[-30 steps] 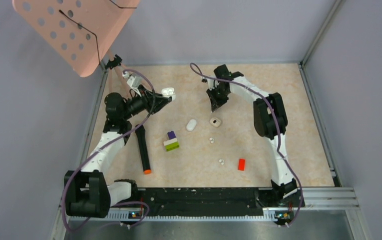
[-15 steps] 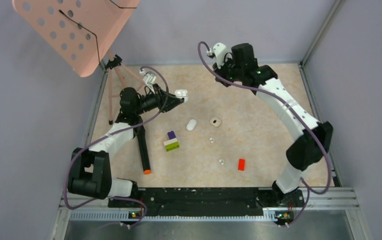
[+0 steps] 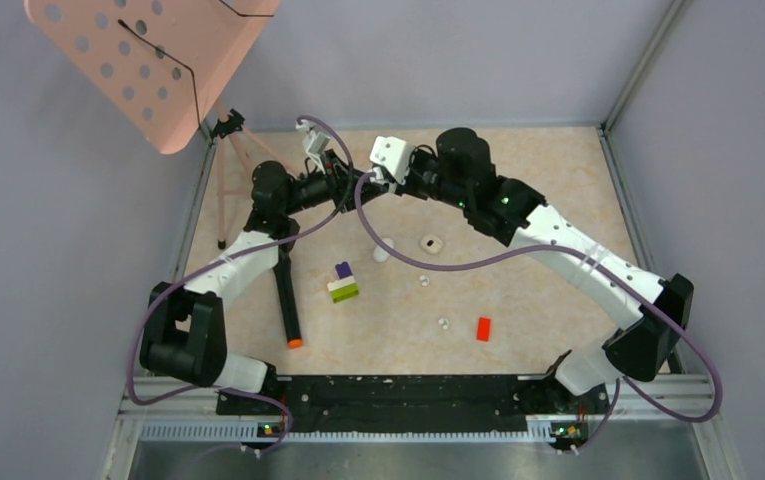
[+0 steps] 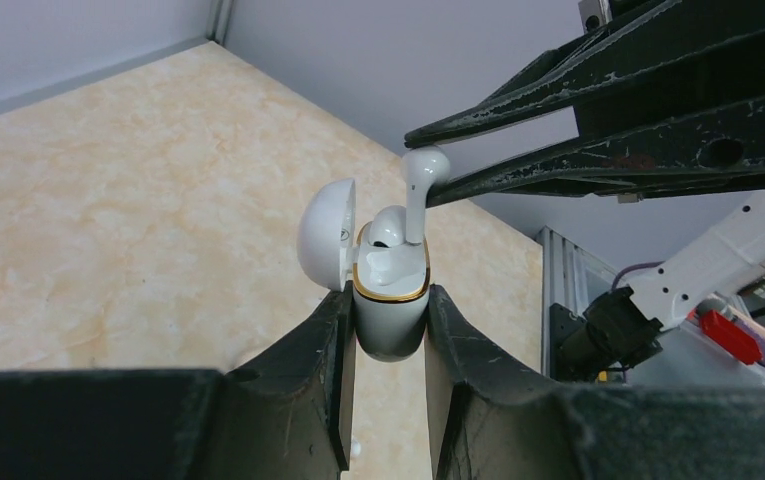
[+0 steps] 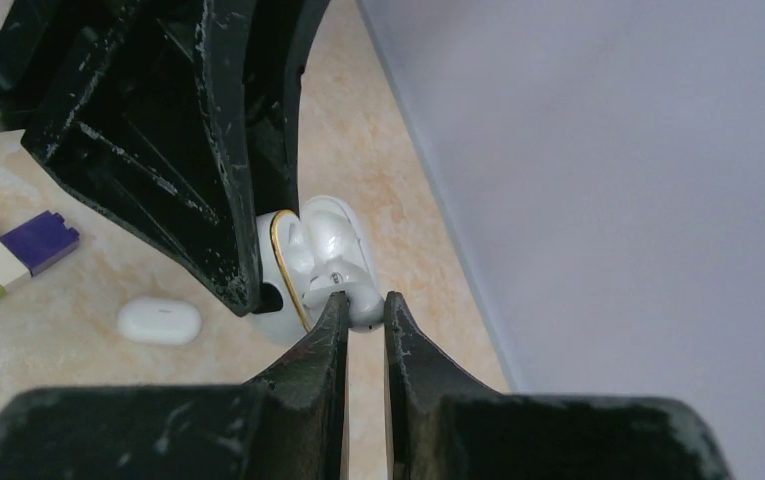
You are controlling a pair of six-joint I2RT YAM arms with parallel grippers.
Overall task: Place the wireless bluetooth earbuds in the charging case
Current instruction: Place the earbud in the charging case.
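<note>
My left gripper (image 4: 388,305) is shut on an open white charging case (image 4: 390,310) with a gold rim, lid (image 4: 324,233) swung left, held in the air. My right gripper (image 5: 363,300) is shut on the head of a stemmed white earbud (image 4: 420,185), and its stem reaches down into the case's opening. In the right wrist view the earbud (image 5: 363,308) sits against the case's open lid (image 5: 330,238). In the top view both grippers meet at the back middle: left (image 3: 350,190), right (image 3: 376,184). Two loose earbuds (image 3: 424,281) (image 3: 443,324) lie on the table.
A closed white case (image 3: 383,250) and a small beige piece with a hole lie mid-table. Purple, white and green bricks (image 3: 343,283), a red brick (image 3: 483,328) and a black marker (image 3: 286,300) lie nearer the front. A pink perforated board (image 3: 158,60) on a tripod (image 3: 233,160) stands back left.
The left gripper carried the open case to the right. The right arm rose from the table and brought the earbud onto the case.
</note>
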